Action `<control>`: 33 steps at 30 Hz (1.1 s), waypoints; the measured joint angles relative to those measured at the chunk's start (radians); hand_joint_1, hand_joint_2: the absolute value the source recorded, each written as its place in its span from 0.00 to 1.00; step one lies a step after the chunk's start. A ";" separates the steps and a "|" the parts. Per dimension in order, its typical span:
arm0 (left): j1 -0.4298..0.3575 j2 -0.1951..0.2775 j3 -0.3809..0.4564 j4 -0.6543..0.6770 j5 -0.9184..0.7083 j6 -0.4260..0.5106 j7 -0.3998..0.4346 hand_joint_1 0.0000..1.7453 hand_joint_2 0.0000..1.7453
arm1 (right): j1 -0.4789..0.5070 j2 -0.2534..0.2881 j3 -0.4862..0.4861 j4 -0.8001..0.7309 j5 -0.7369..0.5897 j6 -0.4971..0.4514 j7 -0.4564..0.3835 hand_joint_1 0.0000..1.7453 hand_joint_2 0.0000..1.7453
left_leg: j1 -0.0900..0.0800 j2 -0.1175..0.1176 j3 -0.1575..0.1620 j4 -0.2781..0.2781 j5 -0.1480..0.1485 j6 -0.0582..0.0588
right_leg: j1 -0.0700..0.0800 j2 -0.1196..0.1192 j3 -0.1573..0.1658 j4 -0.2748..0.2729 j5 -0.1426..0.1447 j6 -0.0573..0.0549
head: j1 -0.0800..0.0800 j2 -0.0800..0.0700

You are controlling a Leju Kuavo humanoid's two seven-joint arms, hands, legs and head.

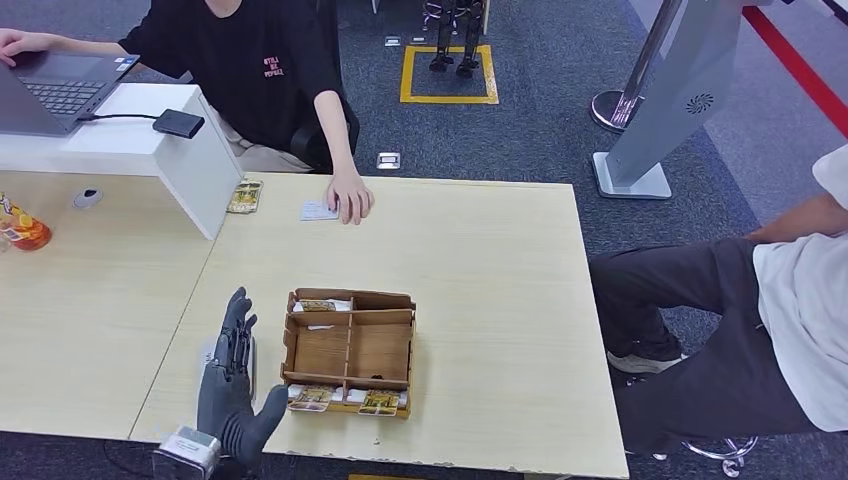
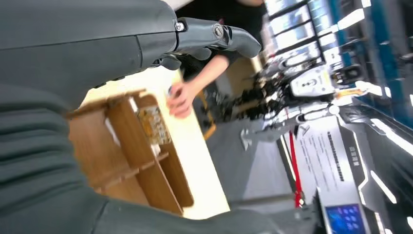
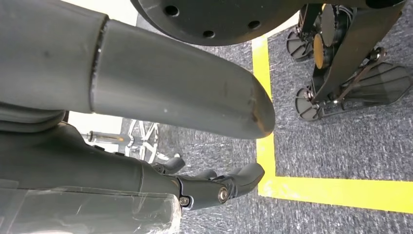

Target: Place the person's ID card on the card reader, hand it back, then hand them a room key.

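Judging from how things lie, the task has hardly begun: the ID card (image 1: 318,210) lies flat on the far side of the table (image 1: 500,300), with the person's hand (image 1: 350,197) resting on its right end, so it has not been taken up or read. Which object serves as the card reader I cannot tell. A wooden organizer tray (image 1: 349,352) sits near the table's near edge, with room key cards (image 1: 365,402) in its near and far compartments, all untouched. Reading the card, handing it back and handing over a key all remain. The left hand (image 1: 235,385) is raised just left of the tray, palm turned toward it, fingers straight and slightly spread, thumb out to the right, holding nothing. The right hand (image 3: 214,187) hangs low over grey carpet beside a yellow floor line (image 3: 336,192), its fingers loosely extended and holding nothing.
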 joint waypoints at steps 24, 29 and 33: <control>-0.153 0.212 -0.237 0.082 -0.675 0.092 0.163 0.18 1.00 | -0.007 0.007 -0.051 -0.023 0.068 0.038 0.003 0.00 0.00 | 0.000 0.000 0.000 0.000 0.000 0.000 | 0.000 0.000 0.000 0.000 0.000 0.000 | 0.000 0.000; -0.188 0.245 -0.289 0.135 -0.780 0.108 0.213 0.27 1.00 | -0.012 0.004 -0.057 -0.023 0.085 0.040 0.003 0.00 0.00 | 0.000 0.000 0.000 0.000 0.000 0.000 | 0.000 0.000 0.000 0.000 0.000 0.000 | 0.000 0.000; -0.198 0.259 -0.315 0.173 -0.849 0.133 0.256 0.36 1.00 | -0.015 0.004 -0.063 -0.023 0.092 0.040 0.003 0.00 0.00 | 0.000 0.000 0.000 0.000 0.000 0.000 | 0.000 0.000 0.000 0.000 0.000 0.000 | 0.000 0.000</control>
